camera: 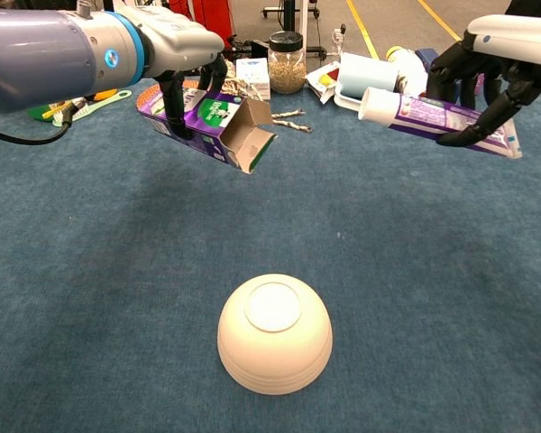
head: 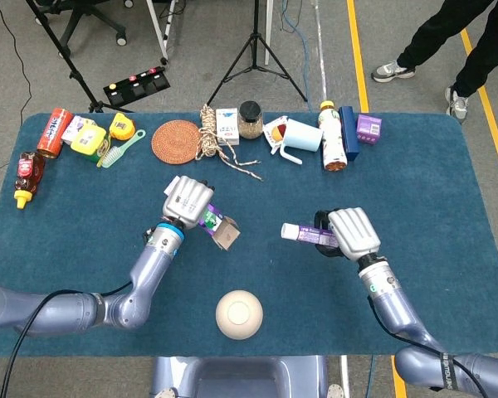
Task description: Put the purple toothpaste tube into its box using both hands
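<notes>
The purple toothpaste tube [camera: 433, 117] is hanging in the right hand [camera: 509, 54], cap pointing at nine o'clock toward the toothpaste box [camera: 212, 122], which the left hand [camera: 176, 45] is gripping above the table. Aligning cap with the box's open flap matters most.

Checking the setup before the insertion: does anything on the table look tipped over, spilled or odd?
Nothing spilled. The cream bowl sits upside down near the front edge, and a bottle and the blue mug lie on their sides in the back row. The box and toothpaste tube are held mid-air.
</notes>
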You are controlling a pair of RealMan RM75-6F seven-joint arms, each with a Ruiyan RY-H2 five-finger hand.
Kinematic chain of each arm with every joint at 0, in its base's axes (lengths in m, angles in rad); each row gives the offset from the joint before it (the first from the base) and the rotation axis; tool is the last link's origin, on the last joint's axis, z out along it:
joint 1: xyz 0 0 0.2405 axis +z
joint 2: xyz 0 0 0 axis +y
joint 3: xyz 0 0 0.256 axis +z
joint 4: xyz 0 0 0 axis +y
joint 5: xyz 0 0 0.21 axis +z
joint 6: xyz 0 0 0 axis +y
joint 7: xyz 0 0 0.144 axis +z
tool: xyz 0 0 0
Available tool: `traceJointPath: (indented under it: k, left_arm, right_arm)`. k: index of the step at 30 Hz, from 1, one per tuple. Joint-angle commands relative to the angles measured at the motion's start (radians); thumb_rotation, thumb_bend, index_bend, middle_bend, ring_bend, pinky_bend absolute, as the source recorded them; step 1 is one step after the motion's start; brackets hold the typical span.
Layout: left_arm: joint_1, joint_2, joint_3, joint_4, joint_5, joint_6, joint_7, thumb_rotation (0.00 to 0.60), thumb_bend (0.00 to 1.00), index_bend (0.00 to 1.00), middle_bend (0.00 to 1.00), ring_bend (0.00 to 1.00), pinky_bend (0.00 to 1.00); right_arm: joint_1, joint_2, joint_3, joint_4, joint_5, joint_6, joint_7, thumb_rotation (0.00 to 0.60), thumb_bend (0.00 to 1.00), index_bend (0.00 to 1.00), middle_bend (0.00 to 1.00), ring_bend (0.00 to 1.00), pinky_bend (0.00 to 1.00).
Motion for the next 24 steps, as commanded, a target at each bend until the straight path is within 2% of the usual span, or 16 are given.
traceJointPath:
  k: [1,16,24]
  left_arm:
    - [-0.022,-0.019,-0.011,0.001,-0.029,0.014,0.014,0.6,0.24,0.62,0.57,0.56,0.79]
    - [-0.121,-0.106,-0.051,0.058,-0.155,0.061,0.082,0.6,0.24,0.62,0.57,0.56,0.8]
    - [-0.163,-0.146,-0.074,0.073,-0.208,0.094,0.112,0.6,0.24,0.62,0.57,0.56,0.8]
  right_arm:
    - [0.02,-0.022,0.012,-0.02,0.037,0.006,-0.038,0.6,0.45,0.55,0.57,0.55,0.62]
    - [0.069,-0.08,-0.001,-0.101,0.127,0.094,-0.251,0.6,0.46,0.55,0.58,0.56,0.67]
    - [0.113,-0.109,-0.008,-0.138,0.218,0.146,-0.418,0.6,0.48,0.56,0.59,0.57,0.7]
